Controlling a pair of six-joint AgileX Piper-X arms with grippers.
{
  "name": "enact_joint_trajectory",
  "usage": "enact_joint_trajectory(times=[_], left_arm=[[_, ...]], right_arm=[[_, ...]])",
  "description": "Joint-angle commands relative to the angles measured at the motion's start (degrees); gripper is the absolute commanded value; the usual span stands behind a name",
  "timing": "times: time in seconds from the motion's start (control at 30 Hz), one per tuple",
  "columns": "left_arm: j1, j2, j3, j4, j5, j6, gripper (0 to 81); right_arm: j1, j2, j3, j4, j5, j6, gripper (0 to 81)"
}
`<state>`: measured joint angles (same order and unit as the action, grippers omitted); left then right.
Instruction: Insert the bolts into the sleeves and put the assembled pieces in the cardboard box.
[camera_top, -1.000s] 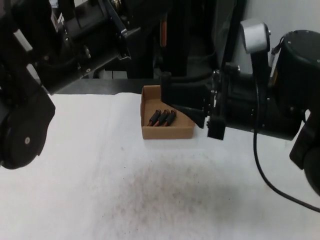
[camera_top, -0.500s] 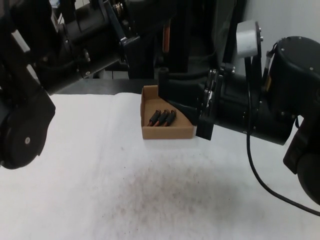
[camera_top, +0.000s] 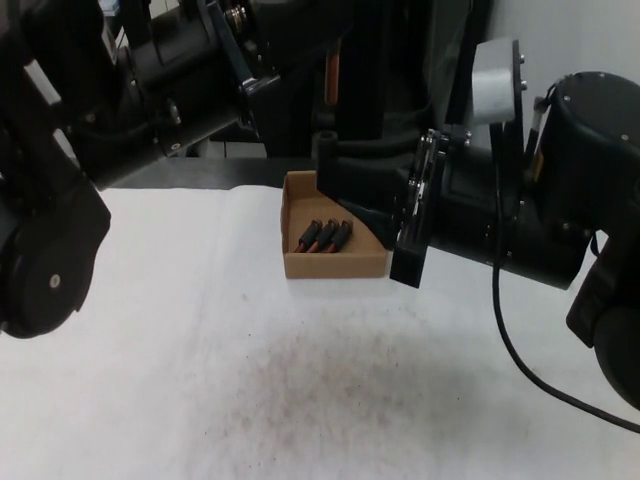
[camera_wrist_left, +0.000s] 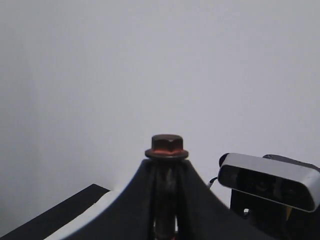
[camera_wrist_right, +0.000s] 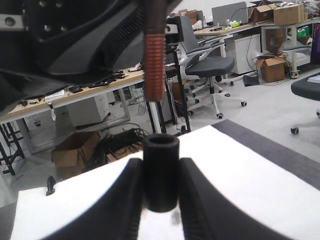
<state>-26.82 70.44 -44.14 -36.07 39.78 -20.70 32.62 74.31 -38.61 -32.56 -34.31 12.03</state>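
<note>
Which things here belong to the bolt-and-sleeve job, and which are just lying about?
Job: rust-brown hex-headed metal bolt in left hand; black cylindrical sleeve in right hand; open brown cardboard box holding three dark assembled pieces.
Lying about: white bench cloth with dark smudge; grey office chairs behind.

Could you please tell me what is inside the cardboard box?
Three dark assembled pieces lie side by side in the brown cardboard box. The right gripper hides its far right corner.
</note>
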Motion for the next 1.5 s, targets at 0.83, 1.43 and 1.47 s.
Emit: enact_joint_trajectory(times=[0.83, 1.43, 1.47], left_arm=[[-0.15, -1.77, 0.39, 0.72, 0.96, 3.95, 0.2], [-0.15, -1.77, 0.40, 6.98, 1.08, 6.85, 5.9], [-0.15, -1.77, 0.40, 6.98, 1.22, 6.85, 10.5]], right_arm=[[-0.16, -0.15, -0.17, -7.19, 2.67, -0.02, 0.8], [-0.16, -0.15, -0.17, -7.19, 2.45, -0.04, 0.8], [-0.16, -0.15, -0.17, -7.19, 2.44, -0.04, 0.8]])
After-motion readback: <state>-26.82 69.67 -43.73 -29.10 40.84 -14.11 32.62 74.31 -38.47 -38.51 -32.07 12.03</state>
